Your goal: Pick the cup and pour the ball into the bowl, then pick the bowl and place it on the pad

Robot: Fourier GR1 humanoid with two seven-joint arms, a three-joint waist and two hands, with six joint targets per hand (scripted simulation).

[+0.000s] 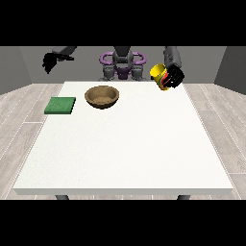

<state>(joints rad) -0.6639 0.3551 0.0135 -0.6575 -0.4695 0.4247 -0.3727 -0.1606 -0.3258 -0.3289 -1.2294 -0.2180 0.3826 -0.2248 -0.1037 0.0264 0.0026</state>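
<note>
Hand at the view's right: black, raised above the far right corner of the desk; fingers curled round the cup, which it carries clear of the surface.
Cup: yellow, held in that hand, leaning a little so that its mouth faces up and slightly toward the view's left; a little red shows at its lower edge beside the fingers.
Ball: cannot tell where it is; it does not show apart from the cup, and the bowl's inside looks plain brown.
Hand at the view's left: black, raised in the air beyond the far left corner of the desk, well apart from everything on it; holds nothing; whether its fingers are spread or curled cannot be told.
Bowl: brown, round, upright on the desk near the far edge, left of centre; well apart from the cup, lower than it and to its left.
Pad: green, square, flat on the desk at its left edge, just left of the bowl and not touching it.
Desk: large, white; the near half carries none of the listed items.
Robot body: grey and purple, behind the far edge, between the two arms.
</note>
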